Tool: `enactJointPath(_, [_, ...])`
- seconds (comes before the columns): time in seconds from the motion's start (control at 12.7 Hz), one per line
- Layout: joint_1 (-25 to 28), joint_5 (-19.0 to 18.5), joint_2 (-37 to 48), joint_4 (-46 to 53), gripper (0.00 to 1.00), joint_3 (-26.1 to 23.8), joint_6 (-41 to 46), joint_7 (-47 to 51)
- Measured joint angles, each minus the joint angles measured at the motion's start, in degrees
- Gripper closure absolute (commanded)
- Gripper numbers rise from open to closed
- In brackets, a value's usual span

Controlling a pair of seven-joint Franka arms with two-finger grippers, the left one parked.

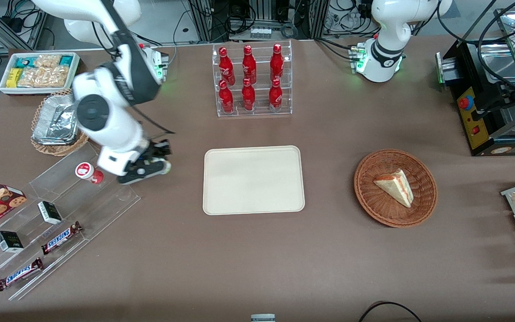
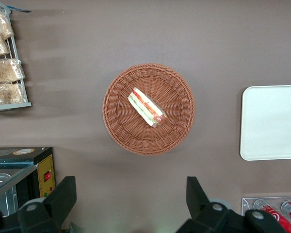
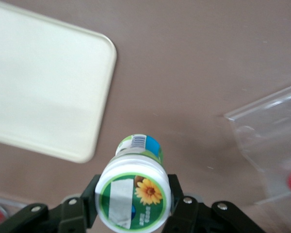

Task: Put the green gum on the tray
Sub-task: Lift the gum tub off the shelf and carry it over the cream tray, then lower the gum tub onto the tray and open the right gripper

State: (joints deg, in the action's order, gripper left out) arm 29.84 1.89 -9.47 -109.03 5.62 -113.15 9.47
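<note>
The right arm's gripper (image 3: 133, 206) is closed on the green gum (image 3: 134, 193), its two black fingers (image 3: 182, 200) pressing against the canister's sides just below the lid. The lid faces the wrist camera: a green rim, a white panel and an orange flower mark. The white body with a barcode and a blue-green label pokes out past the lid, over bare brown tabletop.

Taking the tray (image 1: 253, 180) as the landmark: the gripper (image 1: 158, 166) with the gum sits beside the tray, toward the working arm's end of the table, close to the tray's short edge but not over it. From the wrist camera the tray (image 3: 43, 82) shows one rounded corner near the canister, with a strip of table between them. The tray's surface is bare.

The red-lidded canister (image 1: 88, 172) stands on the clear acrylic stand (image 1: 56, 214), farther from the tray than the gripper is.
</note>
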Motion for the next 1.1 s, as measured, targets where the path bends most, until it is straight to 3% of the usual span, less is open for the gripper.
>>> enactJointPath(0.24, [6.41, 1.97, -7.95, 6.12, 1.0, -0.01, -3.11, 13.35])
enactJointPath(0.63, [11.87, 2.82, -19.79, 15.57, 1.0, 0.08, -8.88, 27.97])
enactJointPath(1.1, [14.88, 2.95, -28.32, 17.71, 1.0, 0.11, -19.03, 34.78])
